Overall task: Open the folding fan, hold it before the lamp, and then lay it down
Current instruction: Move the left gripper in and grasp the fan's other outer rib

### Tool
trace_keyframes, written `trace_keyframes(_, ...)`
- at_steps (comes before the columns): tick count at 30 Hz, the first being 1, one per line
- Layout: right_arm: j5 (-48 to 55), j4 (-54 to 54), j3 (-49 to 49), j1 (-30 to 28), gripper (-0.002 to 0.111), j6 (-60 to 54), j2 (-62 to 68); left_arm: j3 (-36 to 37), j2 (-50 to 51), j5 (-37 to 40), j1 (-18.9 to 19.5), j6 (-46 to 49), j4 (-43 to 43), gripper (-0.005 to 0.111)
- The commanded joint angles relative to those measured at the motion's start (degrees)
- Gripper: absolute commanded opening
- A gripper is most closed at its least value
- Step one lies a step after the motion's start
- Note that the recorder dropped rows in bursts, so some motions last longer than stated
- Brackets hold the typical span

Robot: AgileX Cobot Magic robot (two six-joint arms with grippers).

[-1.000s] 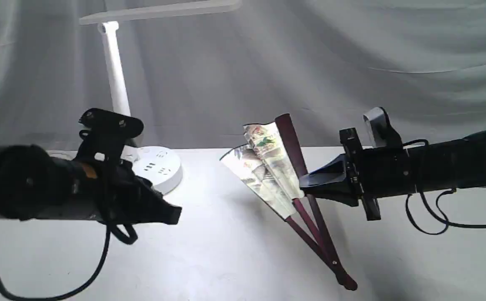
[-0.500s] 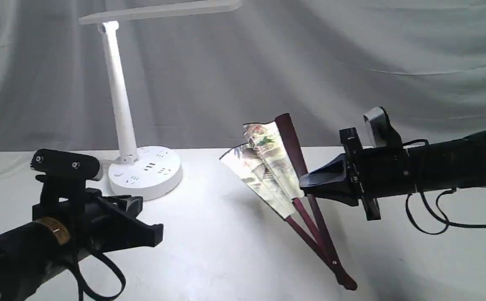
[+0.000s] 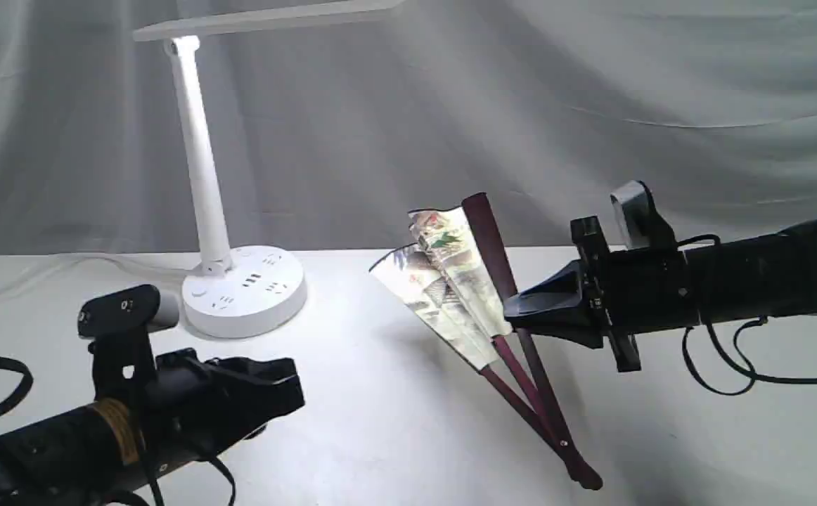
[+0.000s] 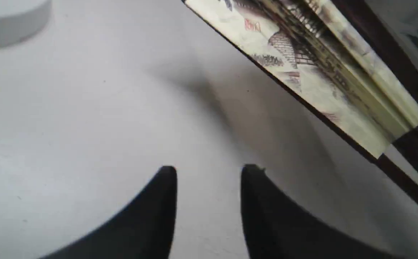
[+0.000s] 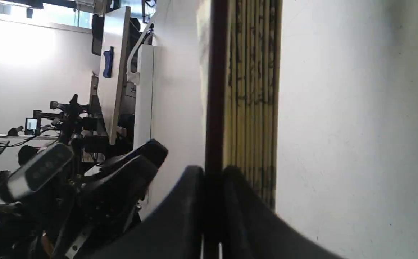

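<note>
The folding fan [image 3: 454, 281] stands tilted on the white table, partly spread, its pivot end [image 3: 581, 474] down on the surface. My right gripper [image 3: 514, 316] is shut on the fan's upper maroon guard [image 5: 214, 108], beside the stacked pleats [image 5: 254, 90]. The lower guard and painted paper [image 4: 302, 68] show in the left wrist view. My left gripper [image 3: 289, 386] hovers low at the front left, open and empty, its fingertips [image 4: 167, 172] well short of the fan. The white lamp [image 3: 201, 169] stands at the back left, lit, its round base [image 3: 243, 299] on the table.
A pale cloth backdrop [image 3: 591, 105] hangs behind the table. Black cables [image 3: 732, 358] loop under the right arm. The lamp's flat head [image 3: 268, 17] reaches over the table's middle. Bare white table [image 3: 380, 422] lies between my left gripper and the fan.
My left arm has dropped from beside the lamp base down towards the front left and turned its gripper towards the fan. The right gripper and the fan have stayed still.
</note>
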Motion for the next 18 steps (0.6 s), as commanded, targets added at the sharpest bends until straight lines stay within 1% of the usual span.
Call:
trace_keyframes(1, 0.9, 0.4, -0.3, 0.1, 0.0, 0.1, -0.8, 0.3, 3.2, -7.8, 0.0, -10.0, 2.4, 0.043)
trace_keyframes(2, 0.9, 0.4, -0.3, 0.1, 0.0, 0.1, -0.8, 0.3, 4.4, -11.0, 0.0, -13.6, 2.5, 0.046)
trace_keyframes(4, 0.9, 0.4, -0.3, 0.1, 0.0, 0.1, -0.8, 0.3, 6.2, -17.3, 0.0, -18.9, 2.5, 0.049)
trace_keyframes(6, 0.9, 0.4, -0.3, 0.1, 0.0, 0.1, -0.8, -0.4, 8.1, -20.5, 0.0, -24.1, 2.3, 0.049)
trace_keyframes(10, 0.9, 0.4, -0.3, 0.6, 0.0, 0.1, -0.8, -3.6, 10.9, -20.4, 0.0, -31.8, 2.7, 0.049)
trace_keyframes(13, 0.9, 0.4, -0.3, 1.6, 0.0, 0.1, -0.8, -6.7, 12.7, -20.4, 0.0, -35.0, 5.3, 0.049)
trace_keyframes(16, 0.9, 0.4, -0.3, 2.9, 0.0, 0.0, -0.8, -9.3, 14.5, -20.4, 0.0, -39.0, 5.7, 0.049)
trace_keyframes(18, 0.9, 0.4, -0.3, 3.3, 0.0, 0.0, -0.8, -11.1, 16.1, -20.4, 0.0, -43.8, 5.7, 0.049)
